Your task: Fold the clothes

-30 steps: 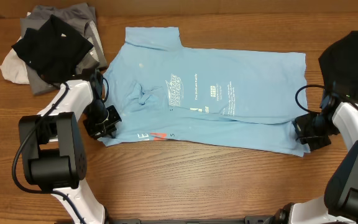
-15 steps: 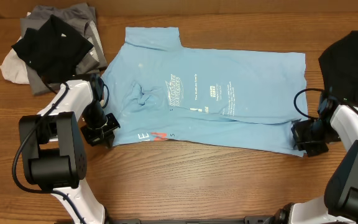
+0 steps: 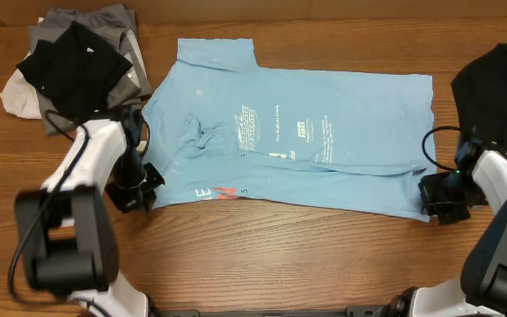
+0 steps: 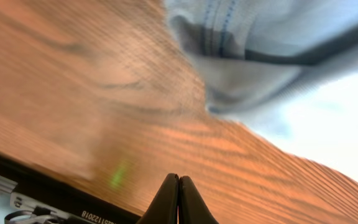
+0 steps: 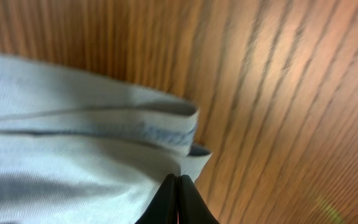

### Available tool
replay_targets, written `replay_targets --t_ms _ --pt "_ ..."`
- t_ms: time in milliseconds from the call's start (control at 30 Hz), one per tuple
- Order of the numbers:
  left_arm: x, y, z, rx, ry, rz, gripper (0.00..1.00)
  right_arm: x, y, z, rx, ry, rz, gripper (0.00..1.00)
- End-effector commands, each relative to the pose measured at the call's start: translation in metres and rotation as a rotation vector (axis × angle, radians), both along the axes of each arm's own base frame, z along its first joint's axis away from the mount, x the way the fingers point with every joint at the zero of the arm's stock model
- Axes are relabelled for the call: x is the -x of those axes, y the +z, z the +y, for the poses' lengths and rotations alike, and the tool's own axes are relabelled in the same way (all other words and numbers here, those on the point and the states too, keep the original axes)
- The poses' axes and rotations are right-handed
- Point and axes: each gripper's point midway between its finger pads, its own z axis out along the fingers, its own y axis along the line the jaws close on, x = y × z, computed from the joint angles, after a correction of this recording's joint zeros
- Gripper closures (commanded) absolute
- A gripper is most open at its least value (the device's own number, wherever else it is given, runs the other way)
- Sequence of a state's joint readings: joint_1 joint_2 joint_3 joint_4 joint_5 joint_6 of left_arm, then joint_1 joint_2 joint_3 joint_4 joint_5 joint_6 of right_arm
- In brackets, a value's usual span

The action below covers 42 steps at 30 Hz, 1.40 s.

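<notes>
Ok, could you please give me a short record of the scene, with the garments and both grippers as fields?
blue shirt: spread flat mid-table, print up
left gripper: shut, over bare table beside shirt's near-left corner, holding nothing
right gripper: shut, tips at shirt's near-right hem corner; grip unclear
garment pile: black, grey, off-white, far left
black garment: far right edge

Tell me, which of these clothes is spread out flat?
The sky-blue T-shirt with printed lettering, in the middle. The black, grey and off-white clothes lie heaped together at the far left instead.
</notes>
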State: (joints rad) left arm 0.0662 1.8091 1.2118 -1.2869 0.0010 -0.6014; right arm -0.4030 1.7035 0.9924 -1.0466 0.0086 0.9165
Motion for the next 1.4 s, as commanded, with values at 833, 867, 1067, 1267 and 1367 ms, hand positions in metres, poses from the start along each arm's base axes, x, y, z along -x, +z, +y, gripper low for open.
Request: replay_targets --t_ms 833,867,1067,1267,1367 --pt "-0.061 -0.045 -0.091 0.203 -0.357 -0.219 0.96 -0.065 0.011 0.059 -0.081 0.586 -0.265 0.96" --pt "-0.063 -0.048 -0.088 0.188 -0.360 -0.218 0.96 -0.066 0.011 0.061 -0.081 0.592 -0.268 0.96" --pt "-0.068 -0.058 -0.076 0.116 -0.353 -0.214 0.96 -0.072 0.007 0.063 -0.069 0.566 -0.270 0.96" --pt "-0.065 -0.063 -0.071 0.100 -0.340 -0.193 0.96 -0.068 -0.007 0.059 -0.067 0.498 -0.219 0.96" --pt "-0.063 -0.063 -0.062 0.048 -0.322 -0.177 0.96 -0.060 -0.017 0.053 -0.042 0.442 -0.154 0.96"
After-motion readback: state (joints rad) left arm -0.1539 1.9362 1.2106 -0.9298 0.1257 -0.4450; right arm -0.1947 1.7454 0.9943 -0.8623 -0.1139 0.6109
